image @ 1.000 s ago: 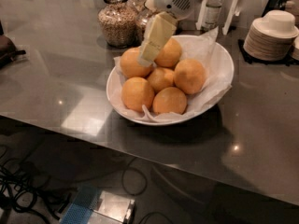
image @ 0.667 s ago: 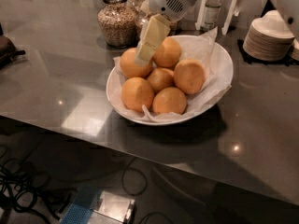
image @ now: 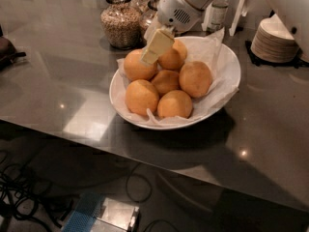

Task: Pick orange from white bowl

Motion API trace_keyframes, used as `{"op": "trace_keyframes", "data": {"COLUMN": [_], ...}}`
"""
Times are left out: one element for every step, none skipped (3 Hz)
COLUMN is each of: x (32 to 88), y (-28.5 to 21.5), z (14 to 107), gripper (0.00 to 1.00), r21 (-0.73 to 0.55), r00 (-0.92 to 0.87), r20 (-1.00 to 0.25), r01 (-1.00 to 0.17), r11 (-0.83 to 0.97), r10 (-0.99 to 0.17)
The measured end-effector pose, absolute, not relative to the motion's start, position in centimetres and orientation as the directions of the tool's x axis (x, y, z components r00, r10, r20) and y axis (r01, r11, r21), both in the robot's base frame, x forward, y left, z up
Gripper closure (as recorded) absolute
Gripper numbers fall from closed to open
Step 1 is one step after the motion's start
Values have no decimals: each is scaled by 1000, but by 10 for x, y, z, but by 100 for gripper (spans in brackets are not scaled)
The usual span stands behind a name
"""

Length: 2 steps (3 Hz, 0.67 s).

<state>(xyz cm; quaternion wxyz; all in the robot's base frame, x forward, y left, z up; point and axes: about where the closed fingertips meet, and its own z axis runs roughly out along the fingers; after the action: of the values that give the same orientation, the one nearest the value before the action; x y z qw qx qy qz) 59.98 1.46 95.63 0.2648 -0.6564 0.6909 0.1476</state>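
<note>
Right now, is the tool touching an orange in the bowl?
Cannot tell: in the camera view the tool overlaps the back-left orange, hiding any contact or gap.

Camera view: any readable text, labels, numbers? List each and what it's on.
No readable text anywhere.
Bottle behind the white bowl: label too blurred to read.
Gripper, over the bowl's back-left oranges: no markings visible.

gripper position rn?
Camera view, upper centre: the gripper is above the back-left side of the white bowl, its tip by the back-left orange, right of the grain jar.
</note>
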Motion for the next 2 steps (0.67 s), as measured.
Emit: {"op": "trace_keyframes", "data": {"x": [606, 616], "y": [0, -10], "z": [948, 953], "gripper": [33, 16], "r21": [-137, -173], "r00": [-48, -69], "r20": [-547, -533], "r01": [-980, -967], "r11": [146, 189], "r10": [-836, -844]}}
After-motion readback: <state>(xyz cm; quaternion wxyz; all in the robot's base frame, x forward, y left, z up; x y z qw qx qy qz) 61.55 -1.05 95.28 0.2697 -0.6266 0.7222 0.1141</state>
